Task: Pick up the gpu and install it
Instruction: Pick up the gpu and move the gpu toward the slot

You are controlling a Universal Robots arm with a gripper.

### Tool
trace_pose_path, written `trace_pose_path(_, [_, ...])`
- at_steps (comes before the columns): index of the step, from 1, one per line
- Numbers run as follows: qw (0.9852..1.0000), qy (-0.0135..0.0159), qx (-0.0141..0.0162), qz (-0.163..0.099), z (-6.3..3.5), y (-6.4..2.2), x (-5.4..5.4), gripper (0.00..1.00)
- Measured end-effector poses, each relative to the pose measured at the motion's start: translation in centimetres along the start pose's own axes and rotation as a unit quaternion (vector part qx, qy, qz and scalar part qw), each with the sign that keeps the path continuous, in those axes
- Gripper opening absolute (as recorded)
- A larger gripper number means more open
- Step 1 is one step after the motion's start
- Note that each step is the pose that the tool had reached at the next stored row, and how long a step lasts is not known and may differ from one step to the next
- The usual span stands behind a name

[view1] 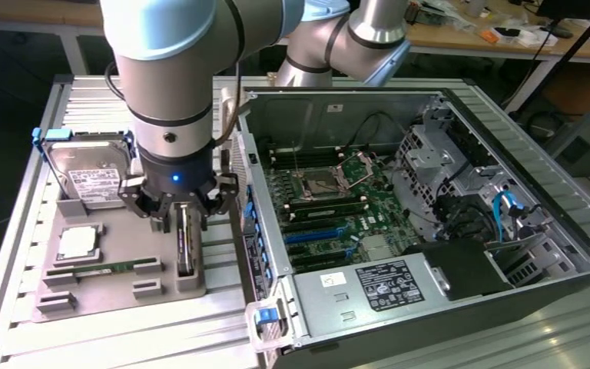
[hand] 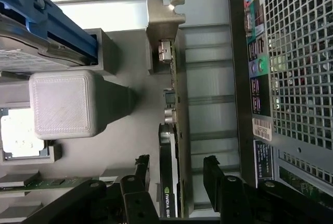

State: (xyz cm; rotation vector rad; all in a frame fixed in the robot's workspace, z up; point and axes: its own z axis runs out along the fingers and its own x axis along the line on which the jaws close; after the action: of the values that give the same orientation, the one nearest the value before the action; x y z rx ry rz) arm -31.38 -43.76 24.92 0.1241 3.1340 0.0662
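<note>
The gpu (view1: 185, 244) is a thin black card standing on edge in a slot of the grey holder tray (view1: 111, 250), just beside the open computer case (view1: 429, 200). In the wrist view the gpu (hand: 169, 182) is seen edge-on, with its silver bracket (hand: 164, 31) at the far end. My gripper (view1: 180, 219) hangs straight over the card and is open. One black finger (hand: 139, 174) stands on each side of the card, with a gap between each finger and the card. The gripper's midpoint (hand: 177, 174) sits over the card's edge.
On the tray lie a silver hard drive (view1: 90, 175) in a blue frame (hand: 62, 23), a processor (view1: 77, 242) and a green memory stick (view1: 101, 269). A grey tray post (hand: 62, 104) rises beside the card. The case's motherboard shows blue slots (view1: 316, 234). The case's perforated rear wall (hand: 296, 67) is close by.
</note>
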Motion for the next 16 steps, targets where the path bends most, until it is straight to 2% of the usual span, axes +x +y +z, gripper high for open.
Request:
trace_pose_path(6, [1.0, -0.0006, -0.0002, 0.002, 0.26, 0.11, 0.3, 0.54])
trace_pose_path(10, [1.0, -0.001, -0.0002, 0.002, 0.82, 0.08, 0.3, 0.53])
trace_pose_path(11, [1.0, -0.0011, -0.0002, 0.002, 0.98, 0.08, 0.31, 0.45])
trace_pose_path(16, [1.0, -0.001, -0.0001, 0.002, 1.0, 0.08, 0.31, 0.44])
